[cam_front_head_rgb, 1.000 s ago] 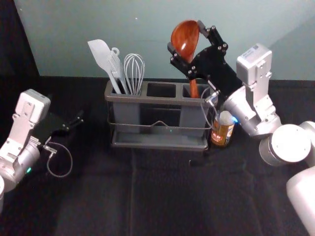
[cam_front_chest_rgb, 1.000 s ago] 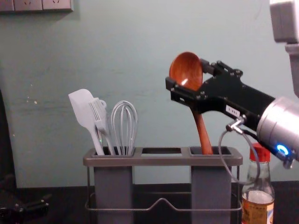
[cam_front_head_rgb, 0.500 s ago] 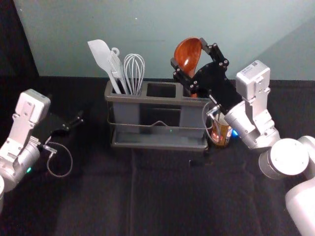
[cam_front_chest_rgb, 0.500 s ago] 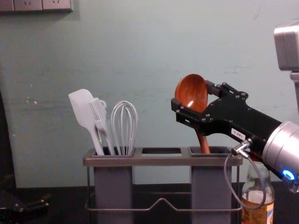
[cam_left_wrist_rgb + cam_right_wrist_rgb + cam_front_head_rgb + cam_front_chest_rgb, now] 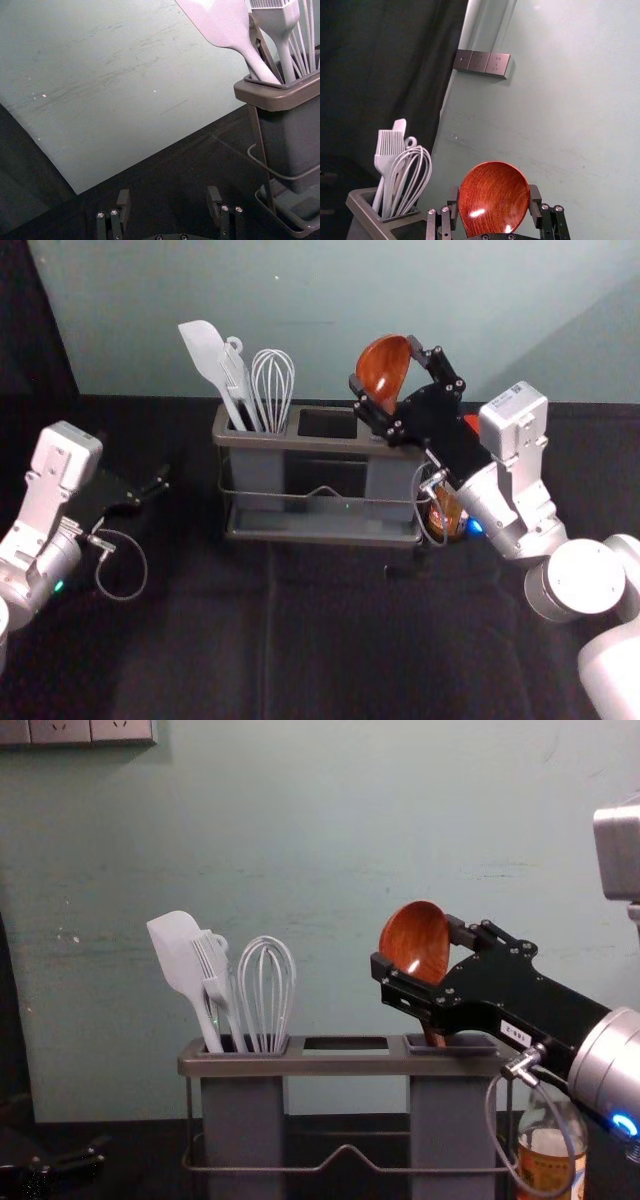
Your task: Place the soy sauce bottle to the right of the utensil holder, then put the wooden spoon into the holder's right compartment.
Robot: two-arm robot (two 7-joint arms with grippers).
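My right gripper (image 5: 386,362) is shut on the bowl of the wooden spoon (image 5: 378,372), above the right compartment of the grey utensil holder (image 5: 285,442). In the chest view the spoon (image 5: 413,938) leans slightly, and its handle goes down into that compartment. The right wrist view has the bowl between both fingers of the right gripper (image 5: 494,194). The soy sauce bottle (image 5: 545,1160) stands upright just right of the holder, partly behind the right arm and its cable. Off to the holder's left, my left gripper (image 5: 152,484) is parked; in its wrist view the left gripper (image 5: 169,196) is open.
A white spatula (image 5: 180,955), a brush (image 5: 215,975) and a whisk (image 5: 266,990) stand in the holder's left compartment. Behind the black-covered table (image 5: 330,630) rises a pale green wall (image 5: 260,300).
My right gripper has moved down with the spoon, whose handle now reaches deeper into the right compartment. The bottle, the holder and the left arm have stayed put.
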